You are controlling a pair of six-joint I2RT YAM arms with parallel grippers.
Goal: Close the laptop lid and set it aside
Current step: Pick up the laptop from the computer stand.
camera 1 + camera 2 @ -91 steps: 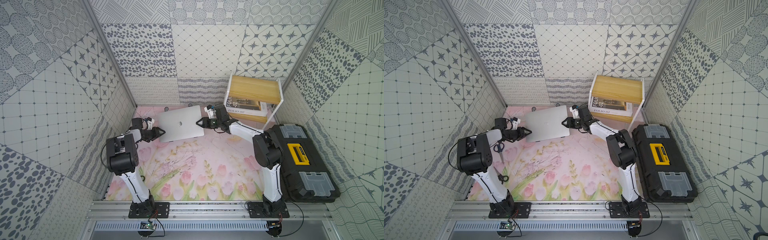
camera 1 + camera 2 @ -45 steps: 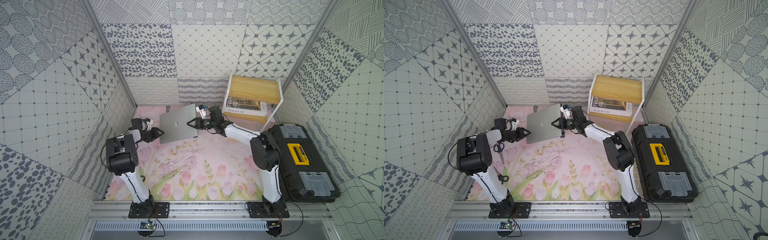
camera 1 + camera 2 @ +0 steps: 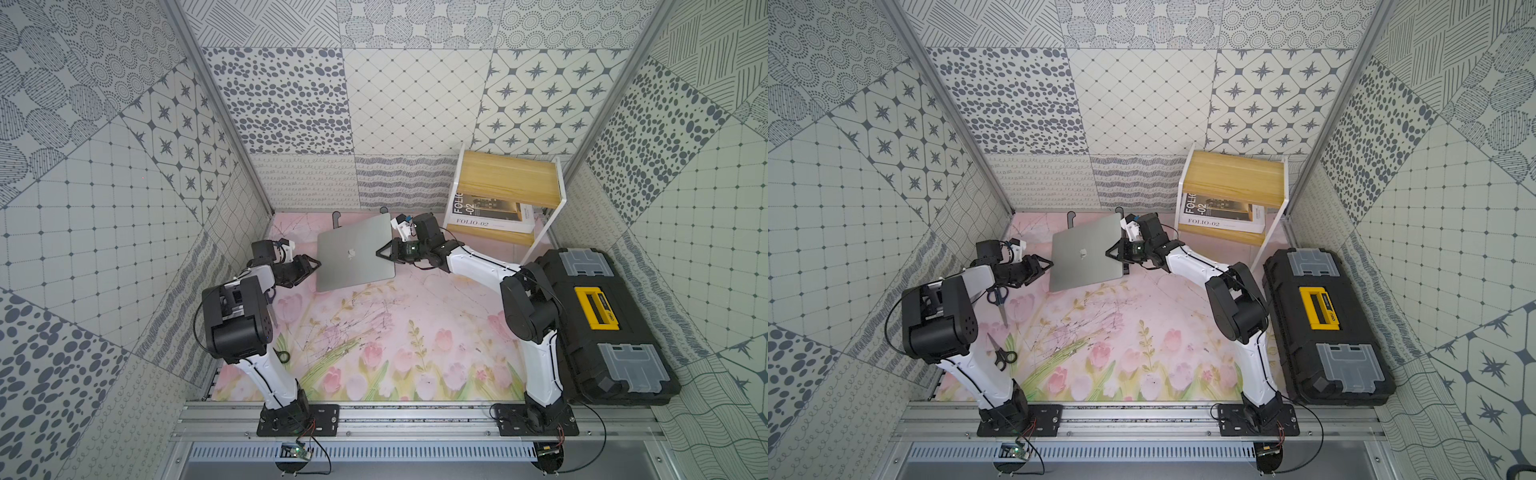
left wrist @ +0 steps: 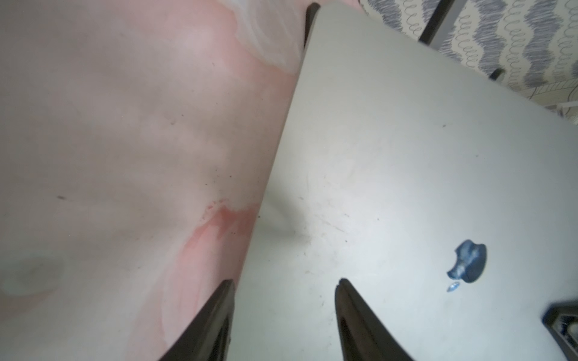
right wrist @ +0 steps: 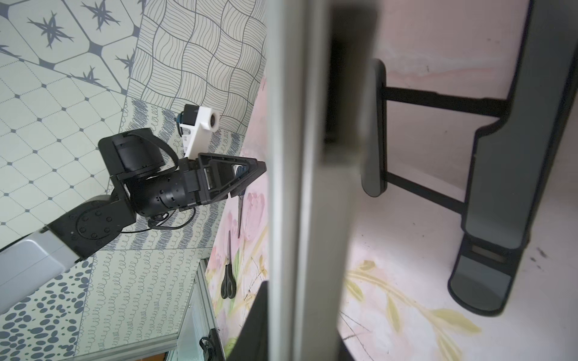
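Observation:
The silver laptop [image 3: 355, 253] [image 3: 1086, 253] is at the back of the floral mat, its lid [image 4: 391, 175] folded down on the base with the logo facing up. My right gripper [image 3: 380, 253] [image 3: 1111, 251] is shut on the laptop's right edge. In the right wrist view that edge [image 5: 300, 187] runs between the jaws; one finger [image 5: 256, 322] shows and the other is hidden behind the edge. My left gripper [image 3: 313, 264] [image 4: 284, 284] stands open at the laptop's left edge, one finger over the lid and one over the mat, holding nothing.
A black folding stand [image 5: 488, 187] sits under and behind the laptop. A wooden shelf [image 3: 509, 183] with a book stands at the back right, and a black toolbox [image 3: 602, 324] lies along the right. Two pairs of scissors [image 3: 998, 297] [image 3: 1003, 355] lie by the left arm.
My right gripper has moved left onto the laptop's right edge and closed on it; the laptop has tilted and shifted slightly left. The left jaws have opened a little wider.

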